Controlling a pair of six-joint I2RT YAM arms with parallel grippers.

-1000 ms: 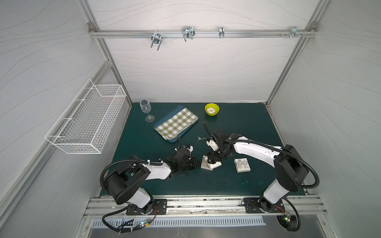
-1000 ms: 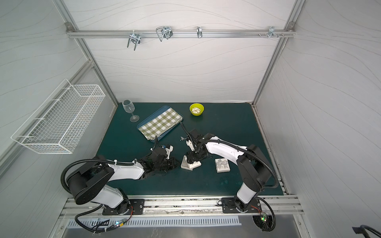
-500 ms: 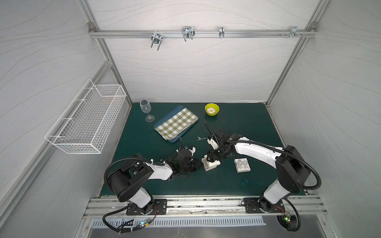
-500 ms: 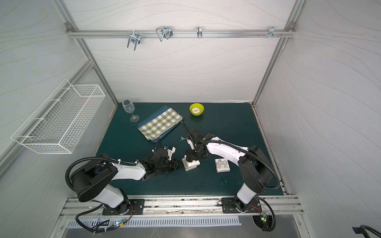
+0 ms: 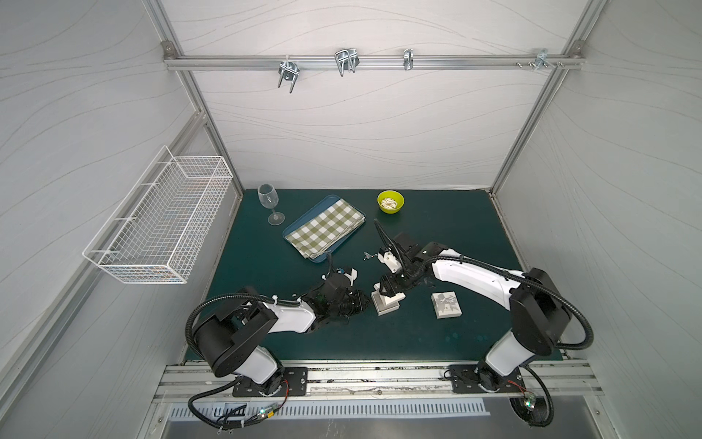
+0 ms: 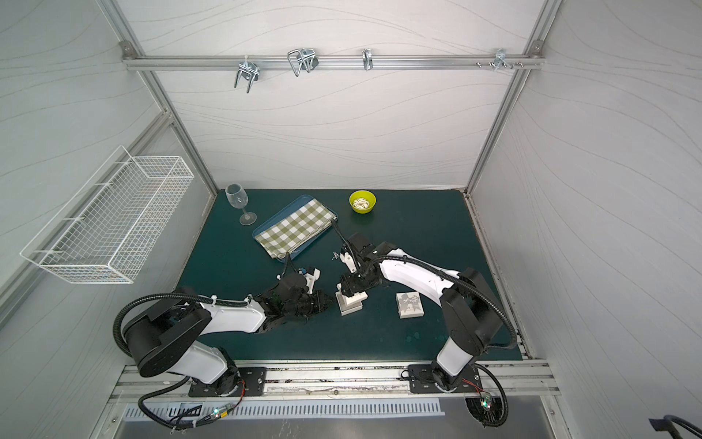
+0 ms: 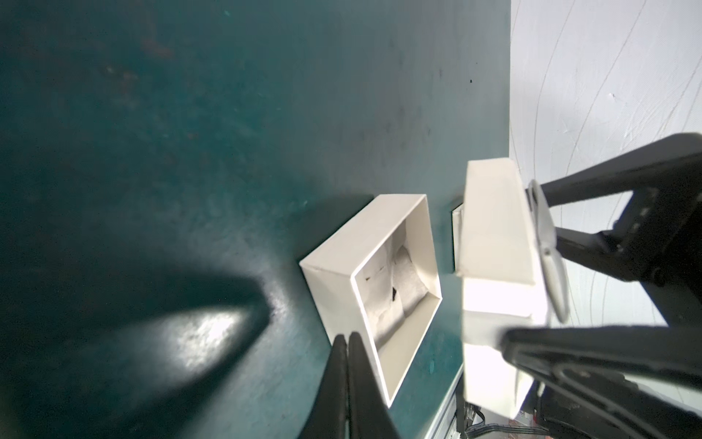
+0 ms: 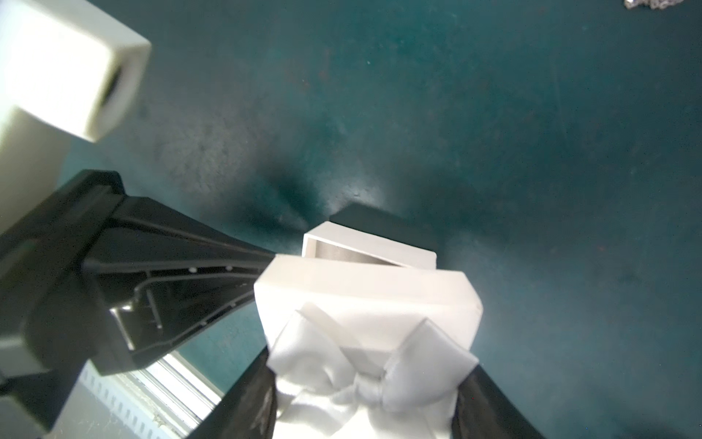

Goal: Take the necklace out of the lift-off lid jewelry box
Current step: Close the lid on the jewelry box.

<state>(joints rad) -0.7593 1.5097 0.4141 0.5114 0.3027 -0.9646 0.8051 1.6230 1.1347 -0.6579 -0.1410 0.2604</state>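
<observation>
Your jewelry box [image 7: 342, 254] sits open and upright on the green mat [image 5: 456, 235]. It is a small white cardboard tray, lined with crumpled white paper that shows a dark fleck. Its lid [image 8: 364, 289], white with a satin bow on top, is off and held tilted just over the box's edge. You'll see the necklace [image 5: 367, 255], a small silvery tangle, lying on the mat apart from the box, on its far side.

From my remote feed: a wine glass [image 5: 267, 194] stands at the counter's [image 5: 456, 228] far left. Just right of it, a blue tray [image 5: 309, 211] carries a checked cloth [image 5: 324, 230]. A yellow-green bowl [image 5: 390, 201] sits farther right, and a wire basket [image 5: 159, 224] hangs on the left wall.
</observation>
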